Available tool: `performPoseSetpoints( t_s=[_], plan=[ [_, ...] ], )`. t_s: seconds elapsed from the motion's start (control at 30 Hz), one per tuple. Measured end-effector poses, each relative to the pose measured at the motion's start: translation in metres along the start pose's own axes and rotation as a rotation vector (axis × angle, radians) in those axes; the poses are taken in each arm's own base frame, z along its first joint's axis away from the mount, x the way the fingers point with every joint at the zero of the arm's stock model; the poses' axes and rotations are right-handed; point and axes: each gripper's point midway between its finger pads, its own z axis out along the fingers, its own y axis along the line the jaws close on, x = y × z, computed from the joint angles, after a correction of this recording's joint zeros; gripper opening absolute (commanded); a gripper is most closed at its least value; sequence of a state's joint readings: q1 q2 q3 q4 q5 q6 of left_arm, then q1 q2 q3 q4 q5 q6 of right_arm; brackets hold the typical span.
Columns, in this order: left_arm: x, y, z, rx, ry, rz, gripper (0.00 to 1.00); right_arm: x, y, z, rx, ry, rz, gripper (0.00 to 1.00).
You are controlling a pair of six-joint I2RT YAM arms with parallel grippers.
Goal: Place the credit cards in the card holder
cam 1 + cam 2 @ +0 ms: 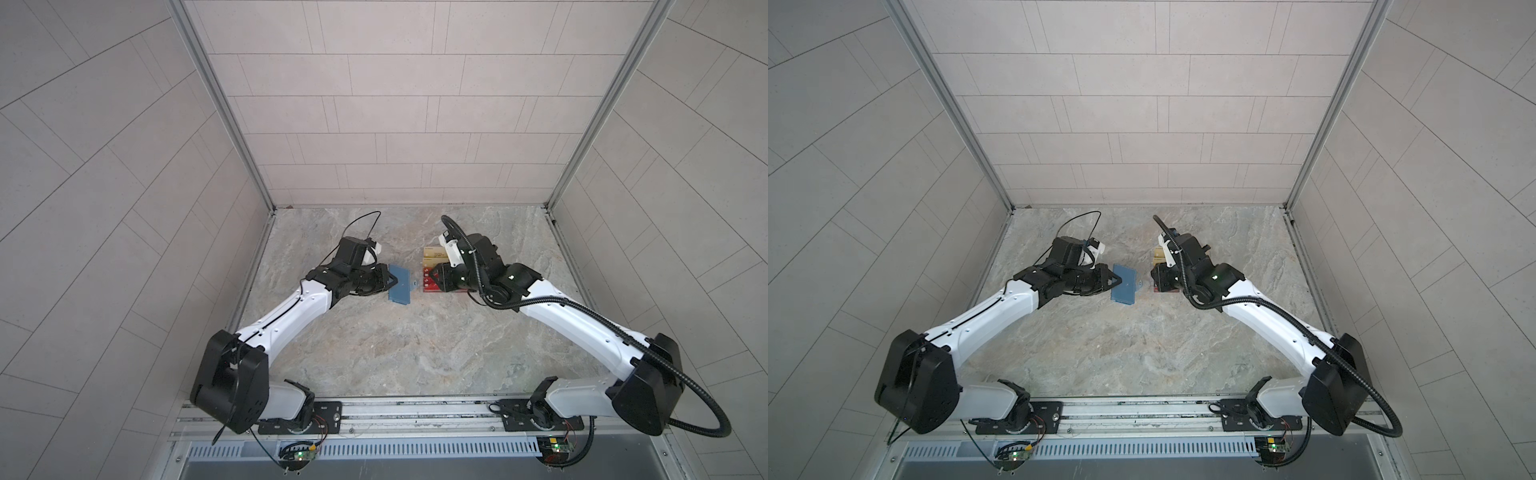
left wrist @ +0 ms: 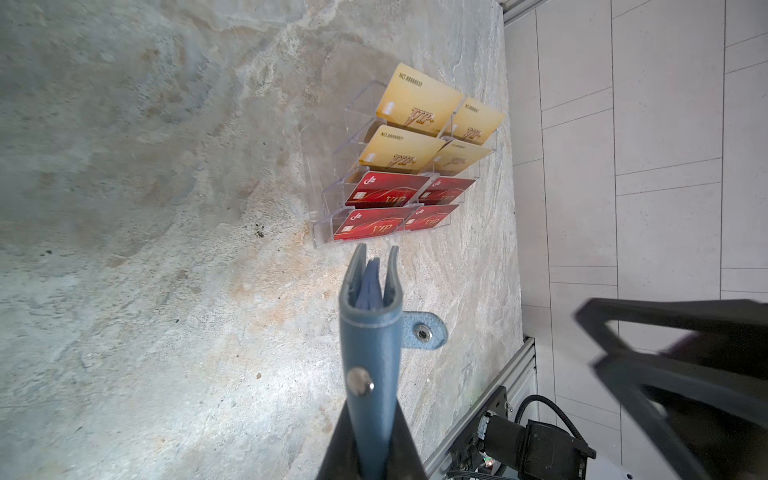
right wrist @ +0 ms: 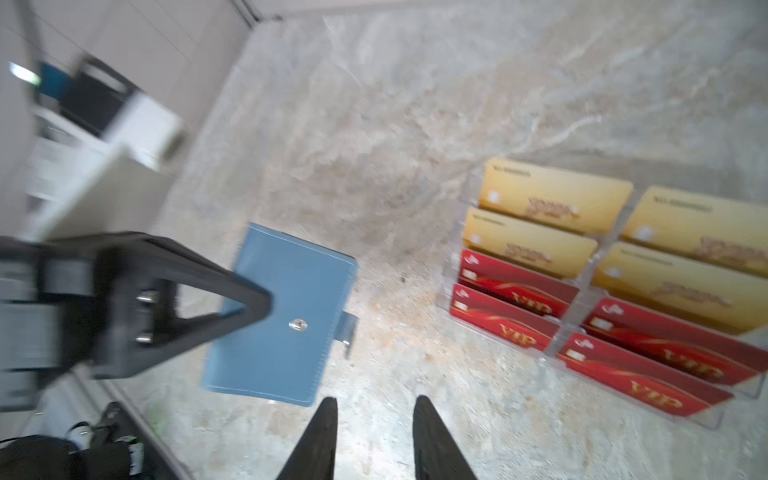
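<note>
Card holder (image 3: 282, 311) sits pinched between left fingers (image 3: 253, 301); right fingers (image 3: 322, 432) spread empty nearby.

The grey-beige, marble-patterned tabletop (image 1: 395, 345) carries a clear acrylic tiered rack (image 2: 324, 197), which stands directly on it a little right of the middle and toward the far side, with gold cards (image 2: 415, 99) in its far tiers and red credit cards (image 2: 382, 195) in its near tiers.

a narrow strip of table (image 3: 395, 324) separates the wallet (image 3: 282, 299) from the rack (image 3: 451, 270); around them the table lies open.
</note>
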State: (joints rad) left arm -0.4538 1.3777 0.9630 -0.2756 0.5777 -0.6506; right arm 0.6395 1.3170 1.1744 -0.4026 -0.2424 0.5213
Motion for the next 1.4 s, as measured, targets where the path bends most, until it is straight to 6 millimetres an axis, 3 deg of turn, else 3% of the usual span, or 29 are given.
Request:
performPoseSetpoints(
  t_s=[0.1,0.17,0.3,0.47,0.67,0.83,1.07,1.2,1.27,1.4],
  plan=[
    [0.001,-0.006,0.000,0.025,0.005,0.008,0.00,-0.024,0.037,-0.008,-0.163,-0.061,0.016,0.28],
    [0.001,-0.011,-0.001,0.047,0.008,0.013,0.00,-0.027,0.053,-0.007,-0.253,-0.069,0.037,0.26],
    [0.000,-0.028,-0.008,0.112,0.007,0.036,0.00,-0.006,0.064,0.016,-0.375,-0.013,0.109,0.25],
    [-0.002,-0.049,-0.024,0.191,-0.011,0.075,0.00,0.029,0.043,0.034,-0.400,0.092,0.198,0.22],
    [0.000,-0.064,-0.032,0.282,-0.007,0.092,0.00,0.016,0.004,0.009,-0.407,0.017,0.278,0.20],
    [0.005,-0.071,-0.031,0.351,0.009,0.089,0.00,0.011,-0.003,-0.010,-0.441,-0.022,0.277,0.23],
    [0.006,-0.081,-0.033,0.476,0.004,0.057,0.00,0.025,-0.013,-0.011,-0.481,-0.001,0.293,0.30],
    [0.004,-0.091,-0.038,0.544,0.001,0.045,0.00,0.027,-0.010,-0.013,-0.518,-0.003,0.277,0.45],
    [0.003,-0.098,-0.042,0.578,0.001,0.054,0.00,0.027,-0.008,-0.015,-0.546,-0.010,0.269,0.57],
    [0.005,-0.101,-0.045,0.597,0.013,0.071,0.00,0.022,-0.016,-0.020,-0.596,-0.044,0.292,0.61]
  ],
)
